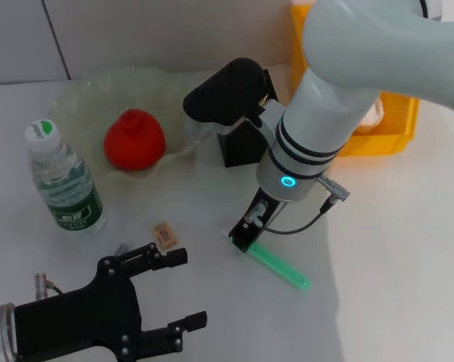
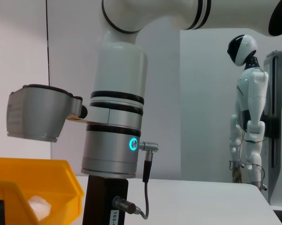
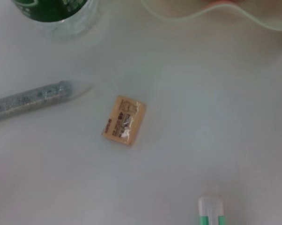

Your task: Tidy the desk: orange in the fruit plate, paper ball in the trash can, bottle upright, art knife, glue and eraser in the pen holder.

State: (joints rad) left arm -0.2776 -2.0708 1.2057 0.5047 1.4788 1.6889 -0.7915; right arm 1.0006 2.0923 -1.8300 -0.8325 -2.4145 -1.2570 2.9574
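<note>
The orange (image 1: pixel 134 139) lies in the clear fruit plate (image 1: pixel 76 94). The bottle (image 1: pixel 62 181) stands upright at the left. A tan eraser (image 1: pixel 165 234) (image 3: pixel 124 120) lies on the table. The grey glue stick (image 3: pixel 33 98) lies near it, mostly hidden behind my left gripper (image 1: pixel 180 290), which is open above the table at the front left. The green art knife (image 1: pixel 278 265) (image 3: pixel 210 213) lies flat, with my right gripper (image 1: pixel 246 235) down at its far end. The black pen holder (image 1: pixel 242 147) stands behind the right wrist. A white paper ball (image 2: pixel 38 206) sits in the yellow trash can (image 1: pixel 385 128).
The right arm reaches in from the upper right and covers part of the pen holder and the trash can. The white table (image 1: pixel 393 256) spreads to the right of the knife. A humanoid robot figure (image 2: pixel 246 117) stands far behind the table.
</note>
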